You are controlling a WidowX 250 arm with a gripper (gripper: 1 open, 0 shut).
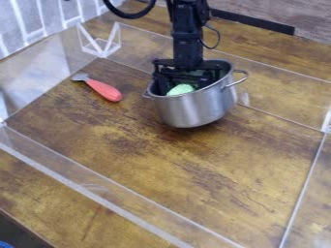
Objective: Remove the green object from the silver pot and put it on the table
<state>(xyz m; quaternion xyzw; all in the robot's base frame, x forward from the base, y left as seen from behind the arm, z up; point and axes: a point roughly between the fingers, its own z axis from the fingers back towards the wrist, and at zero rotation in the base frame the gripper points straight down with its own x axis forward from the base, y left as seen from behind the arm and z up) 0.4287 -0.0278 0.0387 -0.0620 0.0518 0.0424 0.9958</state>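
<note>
Camera view looks down at an angle over the table [155, 184], a dark brown plank top with strong grain, fenced by clear plastic walls [39, 68]. Starting at the left, a red-orange handled tool [101, 89] lies flat on the wood near the left wall, its pale end toward the wall and its coloured end toward the middle; it is apart from everything else. Behind it, against the far wall, a folded clear plastic piece [101, 37] stands in a V shape.

Right of the tool, past a strip of bare wood, sits the silver pot [196, 105], upright, round and shiny, with one loop handle showing at its right rim and a smaller one at its left. Inside it is the green object [181, 89], a pale green lump resting a little left of the middle of the pot's mouth. It looks slightly longer than it is tall, with its long axis running roughly left to right across the picture, though it is too small to tell which end points where.

Black and pointing straight down from a dark arm that enters from the top edge, the gripper [184, 85] reaches into the pot's mouth. Its fingers stand to either side of the green object, which sits between them, low at their tips. Whether the fingers actually press on the lump or merely flank it cannot be told at this size.
</note>
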